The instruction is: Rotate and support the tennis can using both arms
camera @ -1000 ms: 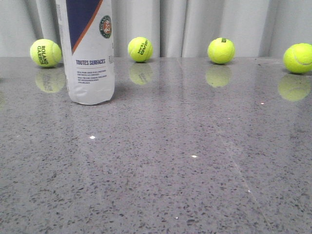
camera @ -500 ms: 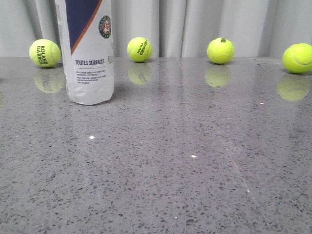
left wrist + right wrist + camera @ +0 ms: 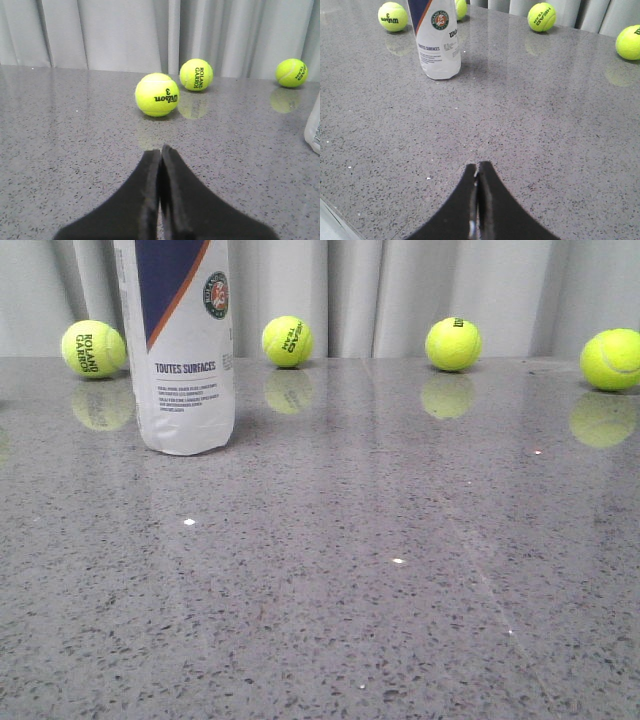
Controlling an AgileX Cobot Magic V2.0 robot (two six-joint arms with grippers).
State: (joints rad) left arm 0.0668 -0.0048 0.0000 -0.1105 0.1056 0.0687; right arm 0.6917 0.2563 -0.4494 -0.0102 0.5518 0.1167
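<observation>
The tennis can (image 3: pixel 185 350) stands upright at the back left of the grey table, white with a navy panel, an orange stripe and "TOUTES SURFACES" text; its top is cut off by the frame. It also shows in the right wrist view (image 3: pixel 437 40), and its edge in the left wrist view (image 3: pixel 313 127). My left gripper (image 3: pixel 161 149) is shut and empty, low over the table, well apart from the can. My right gripper (image 3: pixel 478 166) is shut and empty, a good distance in front of the can. Neither gripper shows in the front view.
Several yellow-green tennis balls lie along the back by the grey curtain: one behind the can (image 3: pixel 92 348), one (image 3: pixel 287 341), one (image 3: pixel 453 344), one at far right (image 3: pixel 611 359). A Wilson ball (image 3: pixel 157 94) lies ahead of my left gripper. The table's edge (image 3: pixel 330 220) runs near my right gripper.
</observation>
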